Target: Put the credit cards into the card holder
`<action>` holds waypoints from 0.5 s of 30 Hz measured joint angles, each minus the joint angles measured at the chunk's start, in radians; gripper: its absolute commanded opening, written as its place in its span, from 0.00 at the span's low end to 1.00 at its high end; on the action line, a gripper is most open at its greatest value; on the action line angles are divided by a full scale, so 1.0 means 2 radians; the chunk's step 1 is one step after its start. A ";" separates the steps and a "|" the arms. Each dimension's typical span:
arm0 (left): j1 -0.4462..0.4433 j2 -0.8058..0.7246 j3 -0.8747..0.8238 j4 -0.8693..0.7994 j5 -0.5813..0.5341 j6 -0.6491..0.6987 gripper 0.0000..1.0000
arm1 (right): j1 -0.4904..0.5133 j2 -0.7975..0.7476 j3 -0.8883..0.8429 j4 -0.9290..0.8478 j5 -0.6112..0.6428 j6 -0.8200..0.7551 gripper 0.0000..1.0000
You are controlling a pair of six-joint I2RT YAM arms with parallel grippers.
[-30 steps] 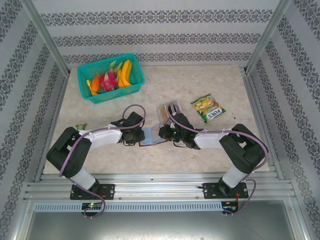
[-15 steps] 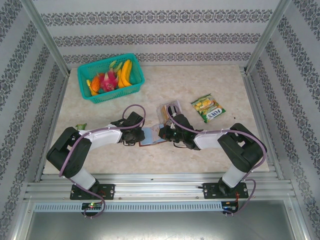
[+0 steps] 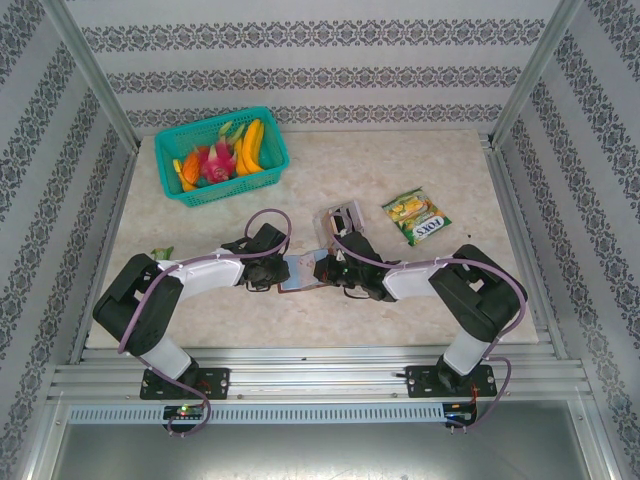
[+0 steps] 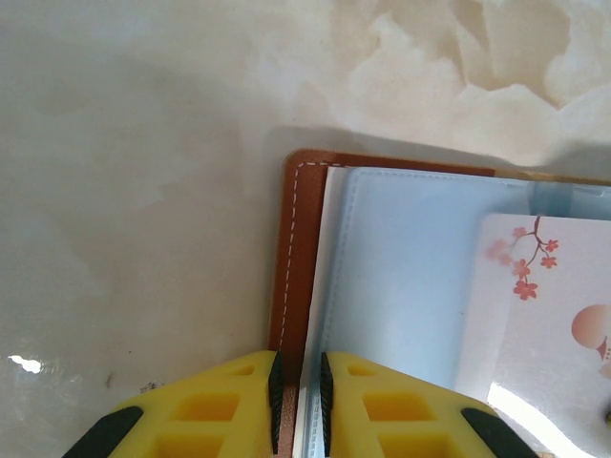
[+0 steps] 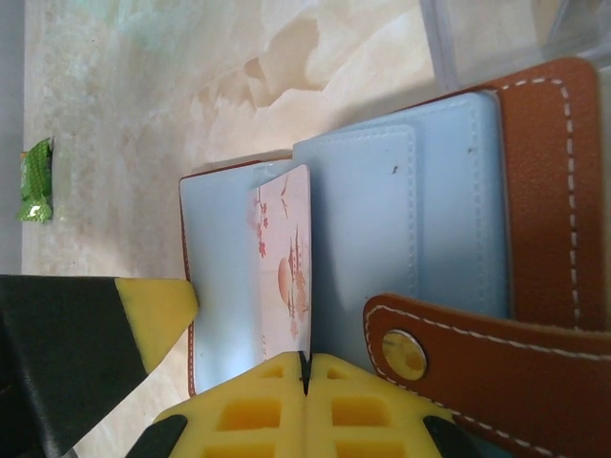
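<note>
The card holder (image 3: 300, 271) lies open between my two grippers, brown outside (image 5: 554, 191) with pale blue inner sleeves (image 4: 410, 277). My left gripper (image 4: 298, 386) is shut on its left edge, pinching the brown cover (image 4: 294, 248) and a sleeve. A whitish credit card (image 5: 286, 258) printed with pink blossoms lies over the left blue sleeve, and its near edge is clamped in my shut right gripper (image 5: 305, 367). The same card (image 4: 549, 315) shows in the left wrist view. The holder's strap with a metal snap (image 5: 406, 353) lies just right of the right gripper.
A clear plastic box (image 3: 340, 218) stands just behind the holder. A green-yellow snack packet (image 3: 417, 217) lies to the right, and a teal basket of toy fruit (image 3: 222, 155) sits at the back left. A small green packet (image 3: 162, 253) lies by the left arm.
My right gripper has barely moved, still holding the card over the open holder. The left gripper has kept its hold.
</note>
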State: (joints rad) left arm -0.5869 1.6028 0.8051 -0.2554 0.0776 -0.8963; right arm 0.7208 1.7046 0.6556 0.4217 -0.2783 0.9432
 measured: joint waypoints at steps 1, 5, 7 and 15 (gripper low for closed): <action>0.000 0.000 0.000 0.000 0.000 0.000 0.22 | 0.001 0.001 0.004 -0.005 0.001 -0.002 0.00; 0.000 0.000 0.000 0.000 0.000 0.000 0.22 | 0.006 0.001 0.010 -0.014 0.008 -0.001 0.00; 0.000 0.000 0.000 0.000 0.000 0.000 0.22 | 0.011 0.006 0.016 -0.019 0.012 0.001 0.00; 0.000 0.000 0.000 0.001 0.002 0.000 0.21 | 0.024 0.031 0.046 -0.034 0.015 0.002 0.18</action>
State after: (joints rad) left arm -0.5869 1.6028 0.8047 -0.2543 0.0814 -0.8970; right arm 0.7685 1.7664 0.7475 0.3546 -0.2485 0.9474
